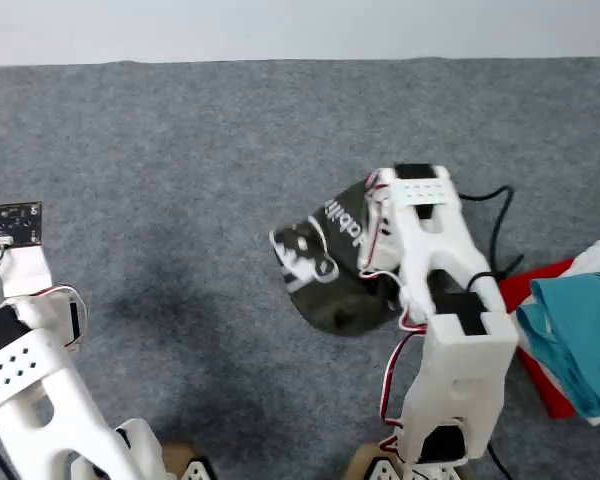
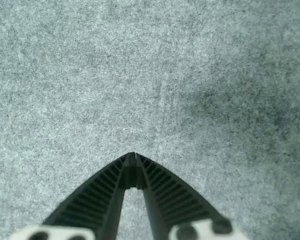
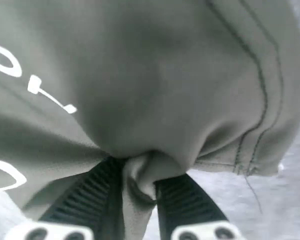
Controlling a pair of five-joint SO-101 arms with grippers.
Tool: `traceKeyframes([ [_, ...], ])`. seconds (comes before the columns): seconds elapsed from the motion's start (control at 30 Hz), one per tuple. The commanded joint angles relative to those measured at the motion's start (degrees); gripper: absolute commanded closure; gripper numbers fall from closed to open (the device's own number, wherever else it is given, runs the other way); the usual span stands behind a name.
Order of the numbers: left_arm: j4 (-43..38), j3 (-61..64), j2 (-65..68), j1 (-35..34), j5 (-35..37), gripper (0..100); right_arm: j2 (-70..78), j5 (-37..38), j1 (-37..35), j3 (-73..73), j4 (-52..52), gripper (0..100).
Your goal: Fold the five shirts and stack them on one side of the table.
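A dark grey shirt (image 1: 330,260) was pinched up near the middle of the grey worktop (image 1: 180,150).

The worktop was fuzzy and grey all over. The right arm (image 1: 450,300) leaned over the dark grey shirt, which had white print on it and sat bunched up, partly under that arm. The left arm (image 1: 30,360) was well apart, by the other side. A pile of shirts (image 1: 570,330) lay at the right edge, with a teal shirt (image 1: 580,340) on a red shirt (image 1: 530,290), maybe more. The right gripper (image 3: 137,167) had its fingers closed on a fold of the dark grey shirt. The left gripper (image 2: 131,157) had its fingers together, holding nothing, over bare worktop.
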Motion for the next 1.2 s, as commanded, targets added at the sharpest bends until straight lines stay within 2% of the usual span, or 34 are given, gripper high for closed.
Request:
traceKeyframes([
  [0.0, -1.05, -0.84, -1.32, 0.26, 0.35, 100, -1.45, 11.43, 3.65, -1.14, 3.82, 98.9],
  [0.3, -0.97, -0.57, -1.32, 2.11, 0.44, 100, -9.54, 25.14, -0.48, -1.14, 2.24, 97.0],
  [0.37, -0.97, -0.57, -1.32, 2.46, 0.44, 100, -11.91, 25.85, -2.07, -1.14, 3.03, 90.9],
  [0.57, -0.97, -0.57, -1.32, 2.37, 0.44, 100, -21.76, 24.0, -7.69, -1.14, 8.66, 63.4],
  [0.67, -0.97, -0.57, -1.32, 2.37, 0.44, 100, -25.63, 22.86, -9.45, -1.14, 10.42, 57.4],
  [0.87, -0.97, -0.48, -1.32, 2.37, 0.44, 100, -28.18, 21.8, -10.42, -1.14, 13.93, 61.8],
  [1.1, -0.97, -0.48, -1.23, 2.37, 0.44, 100, -28.7, 5.19, -11.12, -0.97, 14.9, 79.3],
  [1.17, -0.79, -0.48, -1.05, 2.37, 0.44, 100, -29.05, 1.49, -11.74, -0.88, 14.9, 80.7],
])
